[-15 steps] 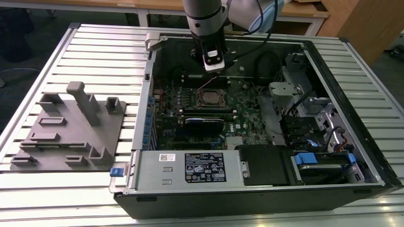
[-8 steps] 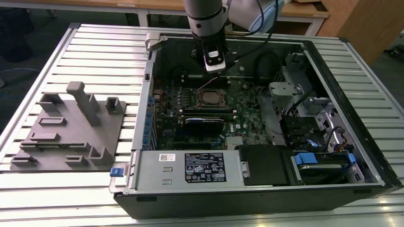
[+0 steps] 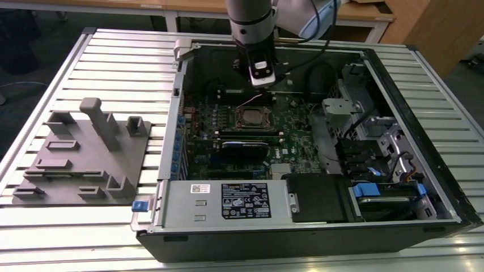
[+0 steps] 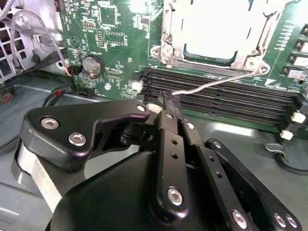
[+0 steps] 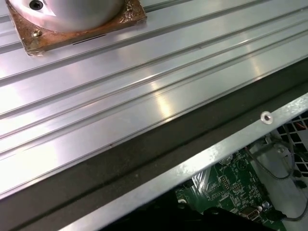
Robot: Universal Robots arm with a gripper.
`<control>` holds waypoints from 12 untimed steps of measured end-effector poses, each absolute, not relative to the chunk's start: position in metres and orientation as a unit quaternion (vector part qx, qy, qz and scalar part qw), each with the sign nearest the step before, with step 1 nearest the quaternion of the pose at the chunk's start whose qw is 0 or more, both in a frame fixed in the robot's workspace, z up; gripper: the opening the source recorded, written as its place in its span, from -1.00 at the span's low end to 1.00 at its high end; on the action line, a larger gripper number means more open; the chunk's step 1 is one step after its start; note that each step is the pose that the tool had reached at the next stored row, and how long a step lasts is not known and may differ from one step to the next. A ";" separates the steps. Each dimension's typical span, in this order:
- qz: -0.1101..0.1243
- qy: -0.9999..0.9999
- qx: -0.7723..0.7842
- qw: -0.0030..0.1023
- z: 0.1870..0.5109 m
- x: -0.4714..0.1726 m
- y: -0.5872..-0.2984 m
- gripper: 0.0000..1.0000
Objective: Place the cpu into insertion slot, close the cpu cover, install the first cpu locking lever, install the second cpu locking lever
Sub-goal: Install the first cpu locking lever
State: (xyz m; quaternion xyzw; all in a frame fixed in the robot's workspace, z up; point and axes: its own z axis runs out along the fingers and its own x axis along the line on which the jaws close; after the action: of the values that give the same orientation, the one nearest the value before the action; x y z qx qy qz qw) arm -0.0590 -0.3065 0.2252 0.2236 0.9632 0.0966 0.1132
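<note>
Your pincer [image 4: 167, 98] hangs inside the open computer case [image 3: 302, 235], its two fingers pressed together into one narrow tip. That tip sits right at the free end of a thin wire locking lever [image 4: 216, 83]. Whether the wire is caught between the fingers or merely touches them, you cannot tell from these views.

The cpu [image 4: 216, 29] lies in the insertion slot [image 3: 253, 118]. Its pale metal top shows through the window of the cpu cover [image 4: 168, 33], which looks to lie flat over it. So the work appears to stand at a lever. The wire runs slantwise above the long black memory slots [image 4: 231, 101], from the pincer tip to the socket's corner.

To do this well, you likely want to bear on the wire near its free end, where leverage is best. Follow its arc about the hinge rather than pushing straight down, since a closed tip can slide off a round wire. Mind the green board [image 4: 115, 29] and the coin battery [image 4: 92, 65] close by, where a slip would probably land.
</note>
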 end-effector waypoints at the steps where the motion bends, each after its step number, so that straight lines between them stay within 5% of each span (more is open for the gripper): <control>1: 0.097 0.963 0.224 0.113 0.225 -0.058 -0.306 -0.80; 12: 0.097 0.963 0.224 0.113 0.227 -0.054 -0.306 -0.80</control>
State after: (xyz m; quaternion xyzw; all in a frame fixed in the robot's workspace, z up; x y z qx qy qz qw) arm -0.0536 -0.3059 0.2275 0.2237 0.9632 0.0966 0.1132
